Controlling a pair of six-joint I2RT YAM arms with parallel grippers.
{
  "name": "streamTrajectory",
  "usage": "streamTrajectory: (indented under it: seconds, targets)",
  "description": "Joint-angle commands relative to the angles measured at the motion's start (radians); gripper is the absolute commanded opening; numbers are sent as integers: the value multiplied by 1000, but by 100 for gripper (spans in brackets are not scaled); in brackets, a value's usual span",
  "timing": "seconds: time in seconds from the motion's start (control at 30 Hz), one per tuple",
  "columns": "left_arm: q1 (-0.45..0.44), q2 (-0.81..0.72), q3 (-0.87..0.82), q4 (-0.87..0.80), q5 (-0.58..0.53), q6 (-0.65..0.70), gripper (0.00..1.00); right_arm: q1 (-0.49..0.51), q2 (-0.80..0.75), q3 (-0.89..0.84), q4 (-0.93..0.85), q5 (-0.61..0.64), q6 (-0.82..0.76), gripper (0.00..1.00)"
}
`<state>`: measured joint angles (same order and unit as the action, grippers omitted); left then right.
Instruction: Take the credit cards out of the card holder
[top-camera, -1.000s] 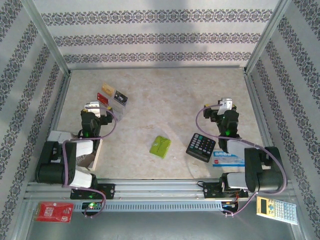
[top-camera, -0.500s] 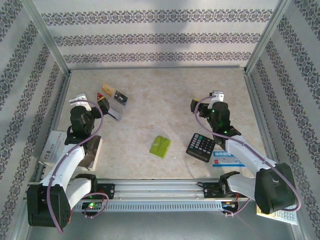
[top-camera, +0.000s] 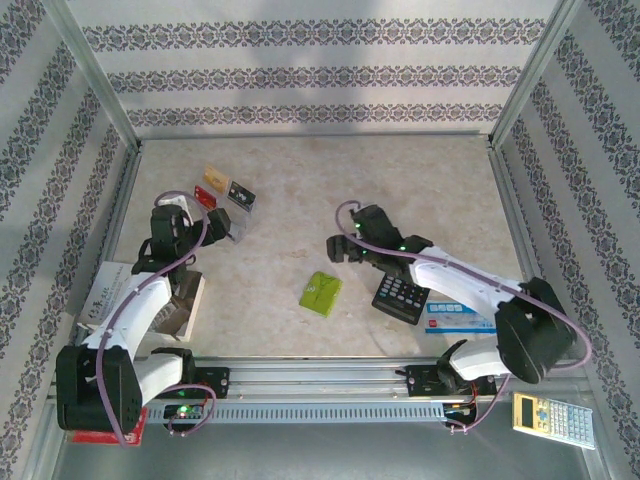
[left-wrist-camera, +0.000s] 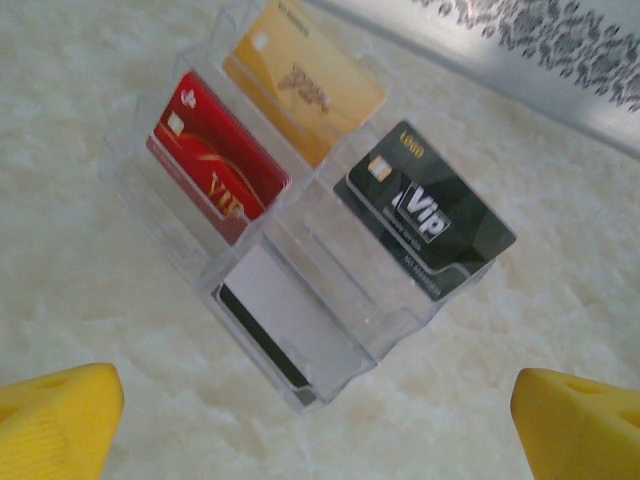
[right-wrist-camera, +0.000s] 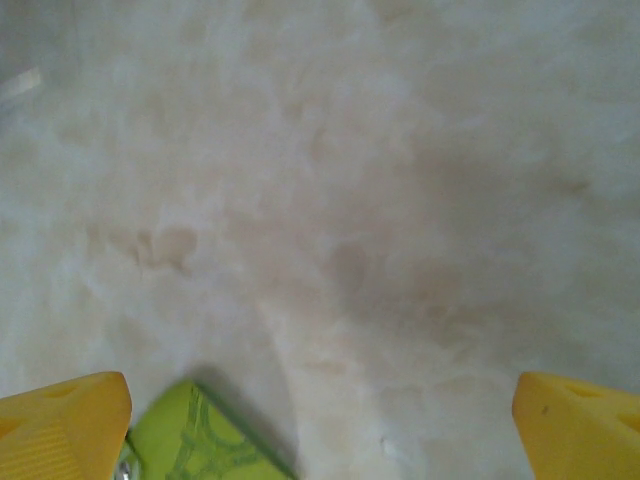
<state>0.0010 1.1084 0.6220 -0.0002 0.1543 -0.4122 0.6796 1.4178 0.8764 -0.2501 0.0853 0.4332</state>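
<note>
Four thin plastic credit cards stand in a clear plastic tiered rack (left-wrist-camera: 330, 290) at about ten o'clock on the pale marbled worktop (top-camera: 320, 190). The tan card (left-wrist-camera: 305, 95) and the red card (left-wrist-camera: 215, 155) stand in the far slots. The black card (left-wrist-camera: 430, 215) stands at three o'clock of the red one, and a white-backed card with a dark stripe (left-wrist-camera: 285, 320) stands nearest the camera. The left jaws stand wide open just short of the rack, holding nothing, one yellow pad (left-wrist-camera: 55, 425) at each lower corner of the wrist view.

The small lime-green folding wallet (top-camera: 321, 293) lies shut near the middle of the worktop, well apart from the rack. The black calculator (top-camera: 401, 293) lies at its three o'clock. The right jaws, also wide open and empty, hover at roughly one o'clock of the wallet, and its corner (right-wrist-camera: 200, 440) shows at seven o'clock in that wrist view. Whether the wallet holds any card cannot be told while it is shut.

Judging from this, the step in hand is the approach. For the rack, the left jaws should probably centre on the exposed top edge of the nearest card, close across its thin faces, and lift along the slot's slant so the light rack does not tip or slide. For the wallet, the right jaws likely need to come further toward six o'clock, until the green cover sits squarely between the pads
</note>
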Motion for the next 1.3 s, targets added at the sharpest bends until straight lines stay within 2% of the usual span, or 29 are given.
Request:
streamTrajectory:
  seconds: [0.0,0.1,0.23,0.47,0.93,1.0,1.13,1.27]
  targets:
    - [-6,18,53,-68,34,12,100,69,55,56,-125,9,-99,98]
    - [-5,39,69,-76,68,29,99,110,116,80,-153,-45,-154,95]
    - [-6,50,65,-54,85,28,100,148,210,130,-201,-52,-221,95]
    - [-6,59,71,-63,95,31,100,147,324,179,-222,-43,-257,93]
    - [-15,90,106,-86,174,-48,99,-100,448,296,-238,69,-69,85]
    - [-25,96,111,-86,189,-71,98,-145,445,314,-239,15,-20,84]
    - [-64,109,124,-97,207,-120,96,-204,387,262,-139,-203,35,83]
    - [-127,124,139,-118,193,-154,94,-224,380,225,-134,-291,74,82]
